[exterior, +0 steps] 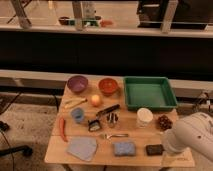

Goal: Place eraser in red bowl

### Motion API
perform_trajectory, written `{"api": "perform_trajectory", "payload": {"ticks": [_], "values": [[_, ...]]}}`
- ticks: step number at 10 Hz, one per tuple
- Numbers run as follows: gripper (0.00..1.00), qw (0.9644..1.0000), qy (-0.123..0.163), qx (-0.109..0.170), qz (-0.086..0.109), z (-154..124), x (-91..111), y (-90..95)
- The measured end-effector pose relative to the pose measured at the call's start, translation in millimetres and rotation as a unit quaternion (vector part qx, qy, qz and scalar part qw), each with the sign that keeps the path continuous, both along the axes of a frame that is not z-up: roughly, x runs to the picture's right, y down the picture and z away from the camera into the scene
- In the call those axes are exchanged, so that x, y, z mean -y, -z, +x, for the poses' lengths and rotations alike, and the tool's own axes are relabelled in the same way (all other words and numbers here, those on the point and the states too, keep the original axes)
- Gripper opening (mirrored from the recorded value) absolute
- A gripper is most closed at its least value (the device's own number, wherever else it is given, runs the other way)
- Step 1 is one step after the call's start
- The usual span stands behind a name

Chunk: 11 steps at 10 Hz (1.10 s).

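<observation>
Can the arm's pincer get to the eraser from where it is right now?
Probably yes: the arm hangs close beside the eraser, with its pincer hidden behind the white bulk and nothing standing between them.

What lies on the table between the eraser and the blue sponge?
Nothing: in the camera view, only bare tabletop separates the eraser from the blue sponge. The gripper hangs just right of the eraser.

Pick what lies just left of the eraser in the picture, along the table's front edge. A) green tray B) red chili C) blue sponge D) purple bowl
C: the blue sponge lies next to the eraser, a small gap between them; the end effector hangs just right of the eraser.
</observation>
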<state>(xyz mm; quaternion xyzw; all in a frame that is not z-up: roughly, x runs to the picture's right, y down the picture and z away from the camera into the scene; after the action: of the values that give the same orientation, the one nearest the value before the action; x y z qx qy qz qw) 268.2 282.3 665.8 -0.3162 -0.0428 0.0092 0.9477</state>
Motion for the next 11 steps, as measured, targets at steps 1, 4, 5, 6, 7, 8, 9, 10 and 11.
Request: {"api": "perform_trajectory", "payload": {"ticks": [1, 4, 5, 6, 7, 8, 9, 10, 11], "values": [[0.8, 1.0, 0.0, 0.0, -0.009, 2.0, -7.9, -5.9], [0.8, 0.9997, 0.005, 0.002, -0.025, 3.2, -19.1, -23.5], [0.8, 0.9996, 0.006, 0.003, -0.027, 3.6, -21.6, -28.4], [0.8, 0.9996, 0.005, 0.003, -0.029, 4.7, -23.2, -32.8], [0.8, 0.9996, 0.002, 0.001, -0.028, 5.1, -23.0, -38.5], [0.8, 0.9996, -0.001, 0.0, -0.027, 5.1, -22.3, -43.9], [0.8, 0.9997, -0.003, -0.002, -0.026, 5.7, -21.7, -48.7], [0.8, 0.9996, -0.007, -0.006, -0.027, 8.6, -23.1, -52.8], [0.8, 0.9995, -0.011, -0.01, -0.027, 11.7, -24.3, -56.2]]}}
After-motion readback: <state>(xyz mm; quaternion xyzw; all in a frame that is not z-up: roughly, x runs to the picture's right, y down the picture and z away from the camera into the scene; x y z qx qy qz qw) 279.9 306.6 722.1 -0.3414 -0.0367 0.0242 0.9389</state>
